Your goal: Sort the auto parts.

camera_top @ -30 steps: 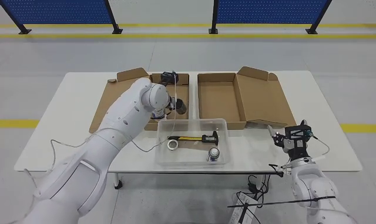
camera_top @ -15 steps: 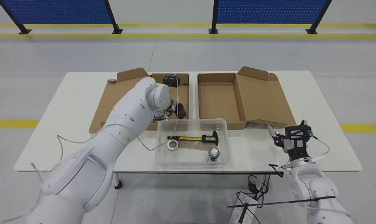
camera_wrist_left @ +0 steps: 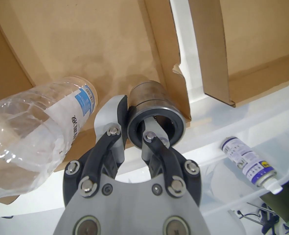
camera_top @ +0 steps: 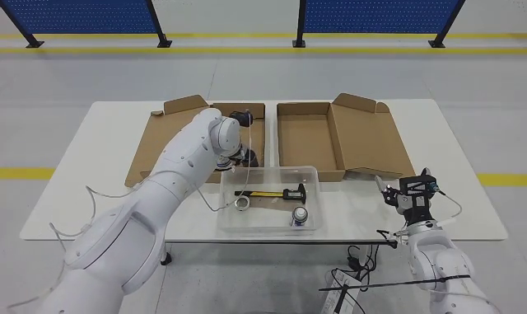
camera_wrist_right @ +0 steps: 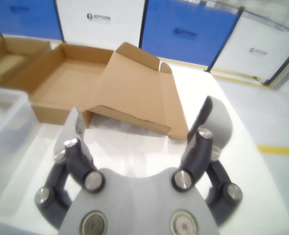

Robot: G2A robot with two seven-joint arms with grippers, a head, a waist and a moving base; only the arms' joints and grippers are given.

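Looking down at the counter (camera_top: pixel 99 149), I see the left box (camera_top: pixel 160 149) and the right box (camera_top: pixel 309 141) lying open side by side. The bin (camera_top: pixel 268 169) sits just in front of them, which I take as the stock to sort from, with the boxes as destinations. A crumpled bottle (camera_wrist_left: pixel 36 133) stands in the left box. The bearing (camera_wrist_left: pixel 154 103) is at that box's corner nearest the bin, over the cardboard floor; I cannot tell whether it touches. A can (camera_wrist_left: pixel 249 160) stands in the bin.

The left tool (camera_wrist_left: pixel 135 121) is clamped on the bearing's wall, one finger inside the bore and one outside. That pinch suits a hollow sleeve too wide to span. The left arm reaches across the box with its wrist bent down toward that corner. I judge this is the set-down.

The right tool (camera_wrist_right: pixel 142 110) is spread apart and holds nothing, parked near the counter's front right edge, well clear of the boxes.
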